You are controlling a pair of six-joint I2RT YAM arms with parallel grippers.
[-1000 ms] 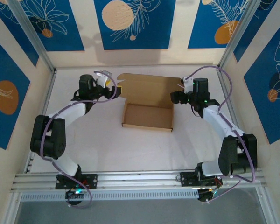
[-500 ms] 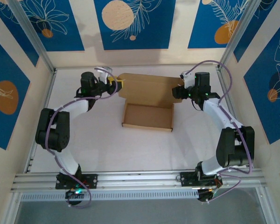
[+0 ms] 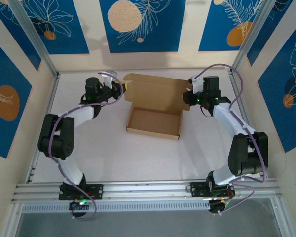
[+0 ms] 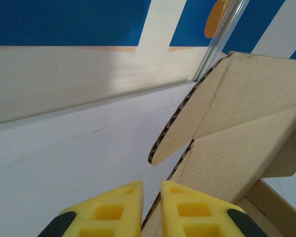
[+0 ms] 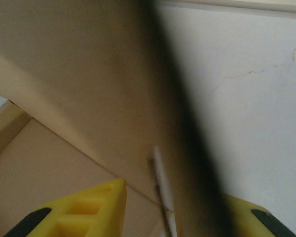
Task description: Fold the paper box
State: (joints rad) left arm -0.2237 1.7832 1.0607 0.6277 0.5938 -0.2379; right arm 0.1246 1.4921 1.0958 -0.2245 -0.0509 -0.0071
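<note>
Tools first: left tool [image 3: 119, 89] sits at the far-left corner of the paper box [image 3: 154, 106]. On its wrist cam the yellow pads [image 4: 108, 212] are nearly together, w/ the corrugated edge of the cardboard running down into the slit btwn them. I read that as not yet pinched on the box. The right tool [image 3: 190, 95] is at the far-right corner. Its wrist cam has the jaws either side of a board seen edge-on and badly blurred, w/ a gap on one side. I can't tell if it's clamped or just straddling.

The box sits toward the back of the bench [image 3: 113, 158], btwn the two tools and well clear of the arm bases.

Progress, my read: the base looks done. The near half is a shallow tray [image 3: 154, 124] w/ low walls standing all round. The lid panel [image 3: 158, 90] joins the tray's far wall and is open, leaning away from the tray rather than over it. On the left wrist cam it looks tipped up off the bench, w/ a rounded side flap [image 4: 187, 123] sticking out unfolded. So prob. about halfway, maybe a bit past.

Left to do, as I judge it:
- swing the lid fwd over the tray
- fold the side flaps and the front edge down
- tuck them inside the walls so the box closes

Both corners need to move together, or the lid will skew at the hinge. The slots are too small to make out from here.
</note>
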